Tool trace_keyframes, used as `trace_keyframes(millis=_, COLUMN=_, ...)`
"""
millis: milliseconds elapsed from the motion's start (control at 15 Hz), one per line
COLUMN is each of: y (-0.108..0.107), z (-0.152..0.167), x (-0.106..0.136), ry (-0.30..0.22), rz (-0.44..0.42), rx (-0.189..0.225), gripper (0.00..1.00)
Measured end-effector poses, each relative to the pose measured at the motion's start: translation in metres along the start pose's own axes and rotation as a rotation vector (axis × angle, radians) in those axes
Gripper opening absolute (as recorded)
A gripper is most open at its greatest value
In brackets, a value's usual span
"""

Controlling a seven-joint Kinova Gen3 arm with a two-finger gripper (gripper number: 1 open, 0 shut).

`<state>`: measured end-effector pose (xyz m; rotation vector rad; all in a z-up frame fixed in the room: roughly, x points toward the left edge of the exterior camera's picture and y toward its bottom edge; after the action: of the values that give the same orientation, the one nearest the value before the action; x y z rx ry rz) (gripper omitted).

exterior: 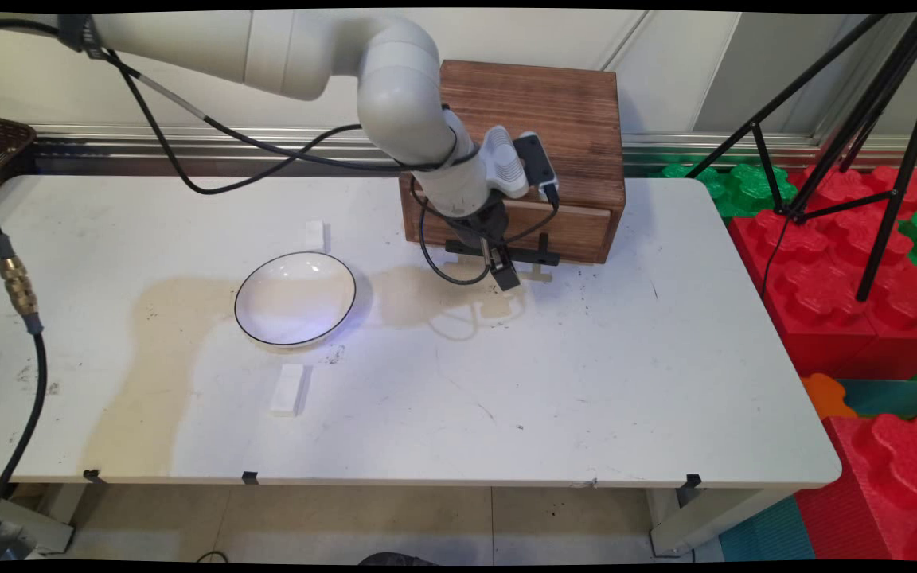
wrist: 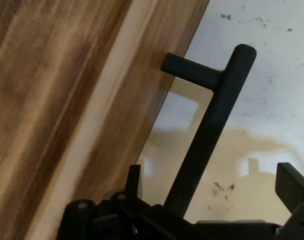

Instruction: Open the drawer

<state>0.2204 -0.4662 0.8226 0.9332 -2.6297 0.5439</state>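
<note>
A brown wooden box (exterior: 534, 111) stands at the table's back, with a drawer (exterior: 578, 227) low in its front. The drawer front (wrist: 66, 100) carries a black bar handle (exterior: 542, 257) (wrist: 207, 130) on short posts. My gripper (exterior: 504, 269) (wrist: 212, 182) hangs in front of the drawer, pointing down at the handle. It is open, with one finger (wrist: 134, 180) on the drawer side of the bar and the other finger (wrist: 292, 185) on the table side. The bar runs between them and neither finger touches it.
A white bowl (exterior: 295, 298) with a black rim sits left of the box. One small white block (exterior: 314, 235) lies behind it, another (exterior: 288, 390) in front. A black tripod (exterior: 864, 119) and red and green foam blocks (exterior: 848, 263) stand off the table's right edge.
</note>
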Motion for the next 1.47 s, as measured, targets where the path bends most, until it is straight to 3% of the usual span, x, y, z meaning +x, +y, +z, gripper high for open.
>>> trace_keyframes(millis=667, y=0.015, z=0.017, x=-0.008, ry=-0.032, rz=-0.035, rx=-0.049, gripper=1.0)
trace_keyframes(millis=1467, y=0.052, z=-0.013, x=-0.033, ry=-0.019, rz=-0.024, rx=-0.06, gripper=1.0)
